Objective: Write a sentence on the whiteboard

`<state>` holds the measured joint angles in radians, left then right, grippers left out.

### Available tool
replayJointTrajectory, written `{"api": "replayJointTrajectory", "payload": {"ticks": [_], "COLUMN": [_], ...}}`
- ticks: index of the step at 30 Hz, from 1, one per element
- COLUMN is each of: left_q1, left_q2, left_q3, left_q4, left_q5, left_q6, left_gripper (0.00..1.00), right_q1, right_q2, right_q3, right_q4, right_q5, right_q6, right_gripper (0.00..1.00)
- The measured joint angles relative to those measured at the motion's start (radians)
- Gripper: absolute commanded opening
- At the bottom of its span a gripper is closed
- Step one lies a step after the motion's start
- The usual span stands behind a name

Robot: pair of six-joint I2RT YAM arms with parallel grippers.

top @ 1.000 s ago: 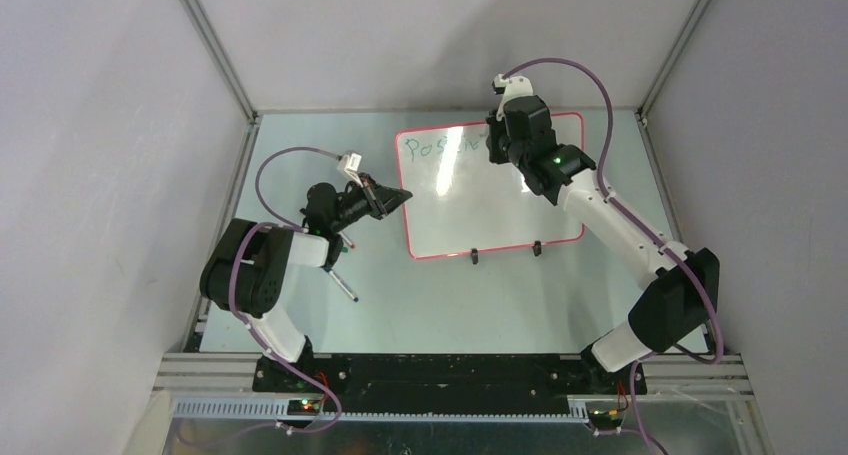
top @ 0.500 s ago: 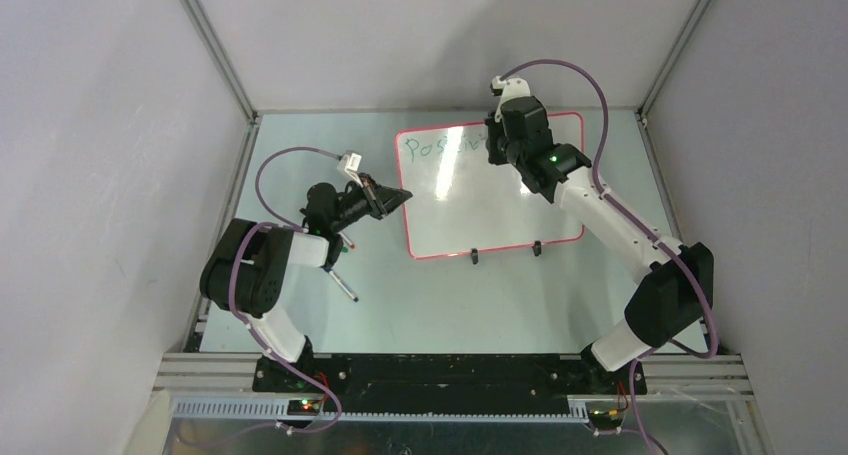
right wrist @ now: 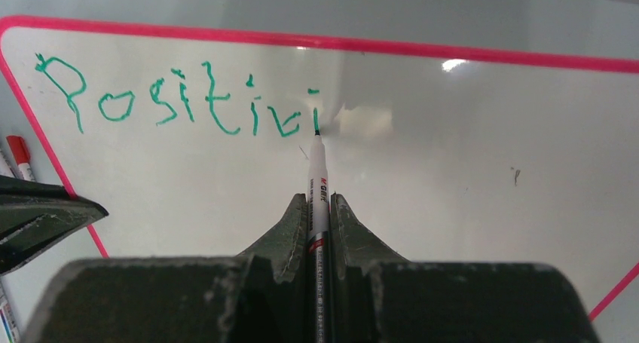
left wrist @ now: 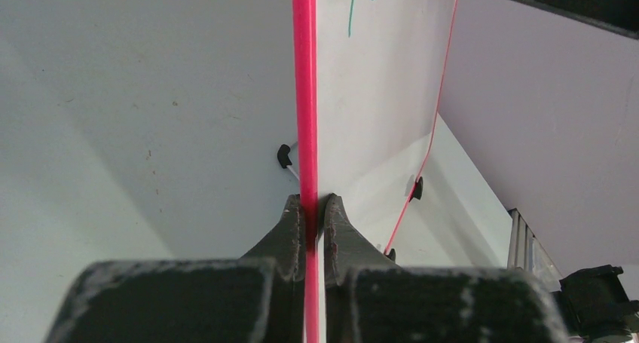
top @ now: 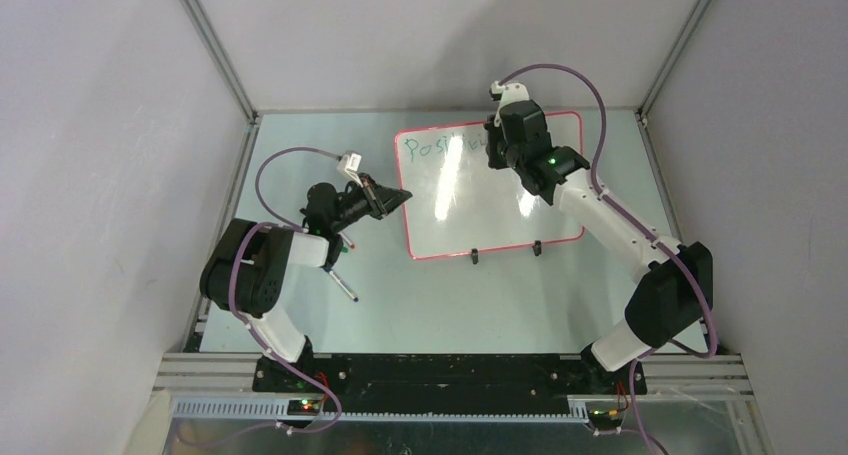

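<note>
Left gripper (left wrist: 307, 204) — jaws clamped on the left rim of the whiteboard (top: 500, 210), steadying it.
Right gripper (right wrist: 319, 201) — closed on a green marker (right wrist: 317, 166), tip at the foot of the last "i".
Sentence (right wrist: 181, 105) — along the board's far edge, reads "Positivi".
Step, as judged: first word midway. Next calls for a lift, a small shift right, then the "t".

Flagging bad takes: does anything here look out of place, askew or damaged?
Nothing serious. The whiteboard sits slightly askew, a spare marker lies loose near the left arm, and a small dark fleck marks the board right of the sentence.
</note>
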<state>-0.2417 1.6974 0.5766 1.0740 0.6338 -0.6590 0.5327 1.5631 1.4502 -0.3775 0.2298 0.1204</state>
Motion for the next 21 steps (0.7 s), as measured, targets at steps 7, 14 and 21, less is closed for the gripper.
{"api": "replayJointTrajectory", "payload": {"ticks": [7,14,21], "left_q1": [0.000,0.000,0.000], "left_q2": [0.000,0.000,-0.001], "left_q3": [0.000,0.000,0.000], "left_q4": [-0.007,-0.006,-0.005], "left_q5": [-0.002,-0.002,-0.001], "left_q6": [-0.005,-0.005,-0.004], "left_gripper": [0.00,0.00,0.00], "right_q1": [0.000,-0.003,-0.039], "right_q2": [-0.011,-0.018,-0.031], "right_q3": [-0.030,-0.030,-0.030], "right_q4": [-0.013,-0.015,-0.021], "right_q5": [-0.003,-0.014,-0.065], "right_q6": [0.003,0.007,0.024], "right_gripper": [0.00,0.00,0.00]}}
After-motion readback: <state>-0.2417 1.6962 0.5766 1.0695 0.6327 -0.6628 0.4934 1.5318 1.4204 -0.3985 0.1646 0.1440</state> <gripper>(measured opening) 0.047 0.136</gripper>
